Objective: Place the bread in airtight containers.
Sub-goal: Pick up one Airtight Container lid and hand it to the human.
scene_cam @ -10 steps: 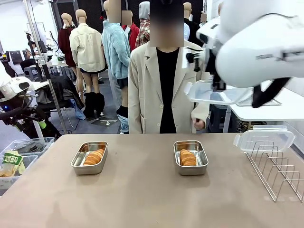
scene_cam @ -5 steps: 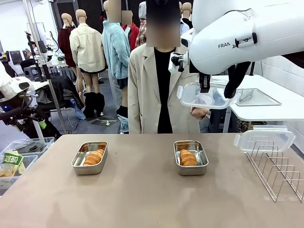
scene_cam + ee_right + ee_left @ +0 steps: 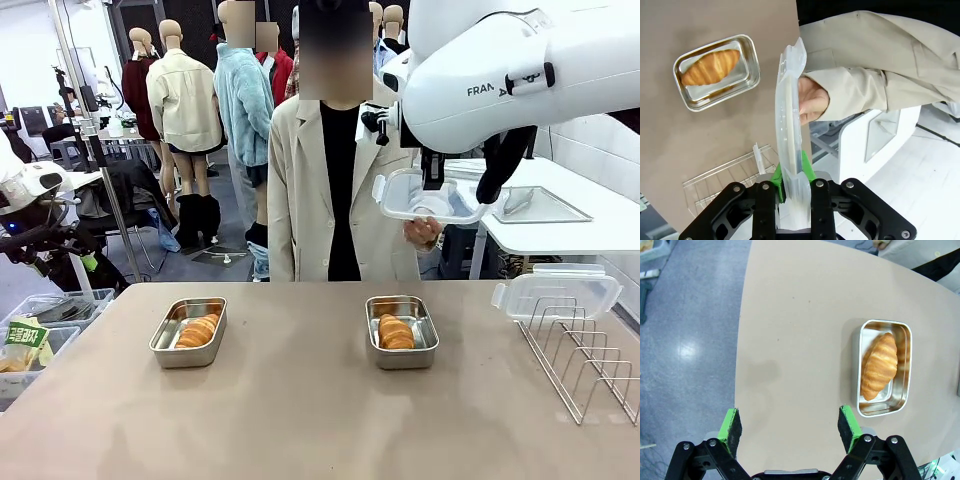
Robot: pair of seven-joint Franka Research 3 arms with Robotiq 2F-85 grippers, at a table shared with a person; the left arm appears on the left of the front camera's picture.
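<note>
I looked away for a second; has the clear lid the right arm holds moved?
Yes. The lid in the right gripper has shifted left, ending almost above the right-hand tin, which stayed put.

Right gripper (image 3: 792, 177): green pads clamped on one long side of the clear lid (image 3: 789, 115), seen edge-on, held above the bench (image 3: 700, 135).
Steel tin (image 3: 756, 75): flat on the bench, close to the edge at the person's side, open. One roll (image 3: 710, 67) lies lengthwise inside.
Person's hand (image 3: 813, 100), beige sleeve (image 3: 855, 95): just behind the lid, past that bench edge; contact cannot be judged.
Wire rack (image 3: 725, 175): on the bench, well apart from the tin.
</note>
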